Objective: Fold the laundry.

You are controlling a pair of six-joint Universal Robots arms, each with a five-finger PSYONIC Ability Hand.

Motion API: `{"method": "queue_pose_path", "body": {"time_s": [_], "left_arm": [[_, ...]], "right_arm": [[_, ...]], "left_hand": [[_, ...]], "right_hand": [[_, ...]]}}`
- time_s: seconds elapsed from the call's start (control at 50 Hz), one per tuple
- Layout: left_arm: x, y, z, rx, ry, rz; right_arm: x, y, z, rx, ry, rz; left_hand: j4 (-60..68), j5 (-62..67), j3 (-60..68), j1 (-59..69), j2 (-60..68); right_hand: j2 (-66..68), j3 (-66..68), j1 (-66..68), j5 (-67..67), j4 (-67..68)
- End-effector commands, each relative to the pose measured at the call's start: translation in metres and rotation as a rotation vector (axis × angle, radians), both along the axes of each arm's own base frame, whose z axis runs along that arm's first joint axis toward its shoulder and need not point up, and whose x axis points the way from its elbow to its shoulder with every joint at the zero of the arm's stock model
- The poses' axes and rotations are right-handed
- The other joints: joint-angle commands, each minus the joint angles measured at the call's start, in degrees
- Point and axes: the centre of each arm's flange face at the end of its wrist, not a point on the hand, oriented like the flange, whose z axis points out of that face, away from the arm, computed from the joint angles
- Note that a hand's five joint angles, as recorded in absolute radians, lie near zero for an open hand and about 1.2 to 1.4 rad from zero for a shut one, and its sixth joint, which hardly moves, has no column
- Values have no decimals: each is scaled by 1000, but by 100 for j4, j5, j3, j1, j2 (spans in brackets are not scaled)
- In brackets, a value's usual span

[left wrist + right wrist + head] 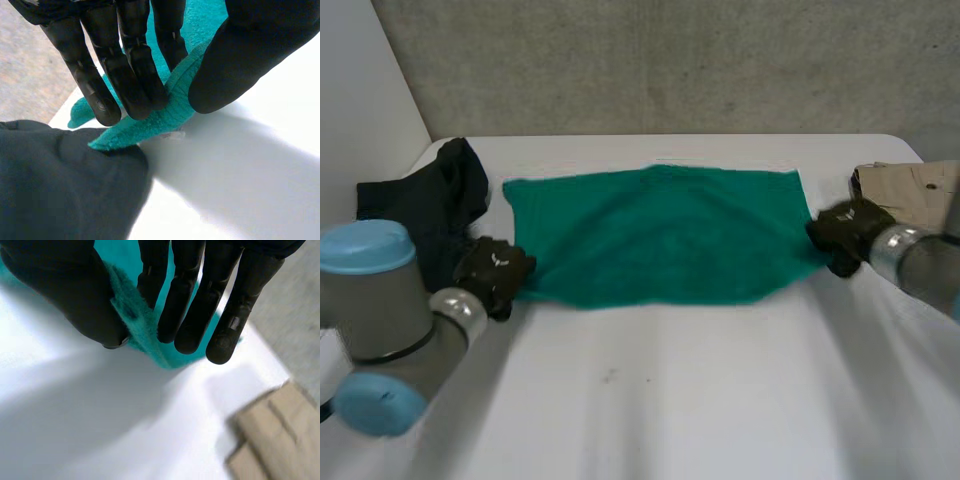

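Two near corners of the green towel point(660, 235) clamped: left hand point(495, 272) on one end, right hand point(845, 232) on the other; long axis runs hand to hand across counter point(650, 400).

Fat grey joints, light-blue caps point(365, 245) on left arm point(380, 320); right arm point(920, 262) grey, silver wrist ring. Matte black left hand point(495, 272), right hand point(847, 232): slim segmented fingers point(135, 75), thick thumbs.
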Motion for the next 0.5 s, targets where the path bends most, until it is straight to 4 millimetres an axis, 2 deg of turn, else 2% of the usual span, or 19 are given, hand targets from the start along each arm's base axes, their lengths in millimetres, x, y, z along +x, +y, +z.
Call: {"method": "queue_pose_path", "body": {"time_s": [0.02,0.06,0.08,0.12,0.16,0.18,0.24,0.3,0.32,0.34,0.36,0.4,0.42,0.48,0.5], "left_arm": [[15,85,30,183,-58,-48],[20,106,29,277,-91,-60],[26,126,26,377,-127,-76],[29,142,24,471,-162,-92],[27,152,26,503,-184,-123],[26,150,27,490,-179,-125],[17,130,32,383,-134,-123],[5,101,33,256,-85,-114],[1,93,32,225,-78,-115],[-2,85,32,193,-68,-111],[-8,67,31,134,-46,-99],[-13,50,30,85,-32,-79],[-16,34,27,44,-28,-51],[-20,13,23,-8,-25,-1],[-22,-2,21,-43,-25,36]], "right_arm": [[-39,76,10,290,201,62],[-53,98,15,338,274,98],[-58,103,16,349,294,107],[-66,110,15,358,329,122],[-78,114,11,378,358,112],[-80,114,10,382,354,101],[-82,109,11,375,327,75],[-78,91,6,321,263,49],[-75,84,4,299,246,39],[-66,67,2,235,209,23],[-62,61,2,210,195,16],[-49,41,0,137,161,-7],[-46,34,1,112,151,-18],[-38,12,-4,54,142,-59],[-37,7,-6,45,149,-62]], "left_hand": [[1108,1308,1144,1511,1116],[1108,1308,1144,1511,1116],[1108,1308,1144,1511,1116],[1108,1308,1144,1511,1116],[1108,1308,1144,1511,1116],[1108,1308,1144,1511,1116],[1108,1308,1144,1511,1116],[1108,1308,1144,1511,1116],[1108,1308,1144,1511,1116],[1108,1308,1144,1511,1116],[1108,1308,1144,1511,1116],[1108,1308,1144,1511,1116],[1108,1308,1144,1511,1116],[1108,1308,1144,1511,1116],[1108,1308,1144,1511,1116]], "right_hand": [[1248,1221,2313,1286,1164],[1248,1221,2313,1286,1164],[1248,1221,2313,1286,1164],[1248,1221,2313,1286,1164],[1248,1221,2313,1286,1164],[1248,1221,2313,1286,1164],[1248,1221,2313,1286,1164],[1248,1221,2313,1286,1164],[1248,1221,2313,1286,1164],[1248,1221,2313,1286,1164],[1248,1221,2313,1286,1164],[1248,1221,2313,1286,1164],[1248,1221,2313,1286,1164],[1248,1221,2313,1286,1164],[1248,1221,2313,1286,1164]]}}
